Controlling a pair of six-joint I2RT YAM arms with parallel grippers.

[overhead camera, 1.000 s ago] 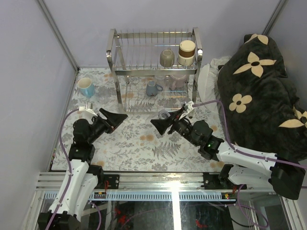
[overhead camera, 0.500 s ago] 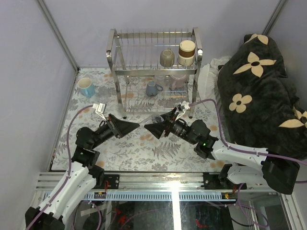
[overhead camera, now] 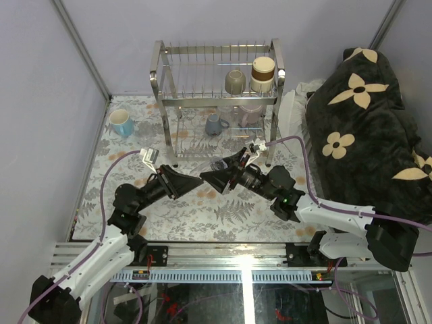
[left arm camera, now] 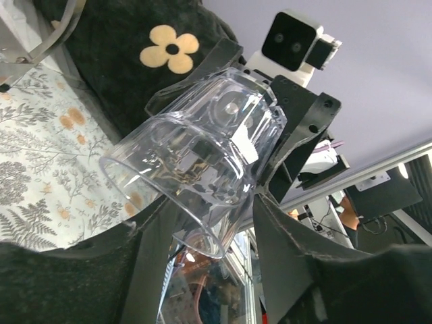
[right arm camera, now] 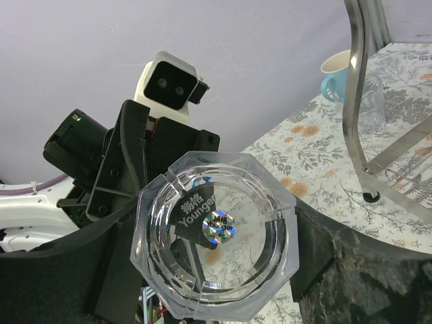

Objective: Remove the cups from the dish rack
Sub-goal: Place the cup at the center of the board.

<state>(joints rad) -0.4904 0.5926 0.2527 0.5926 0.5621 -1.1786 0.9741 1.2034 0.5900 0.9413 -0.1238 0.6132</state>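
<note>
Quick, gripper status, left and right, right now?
Left gripper: open around the rim of the clear glass.
Right gripper: closed, holding the clear glass.

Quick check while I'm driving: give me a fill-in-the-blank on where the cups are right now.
1. The clear glass is gripped by the ___ gripper, while the left gripper is open at its rim.
2. The light blue mug stands on the ___, left of the dish rack.
3. The olive-grey mug and brown-and-cream cup sit on the rack's ___ tier.
Missing words: right; table; top.
</note>
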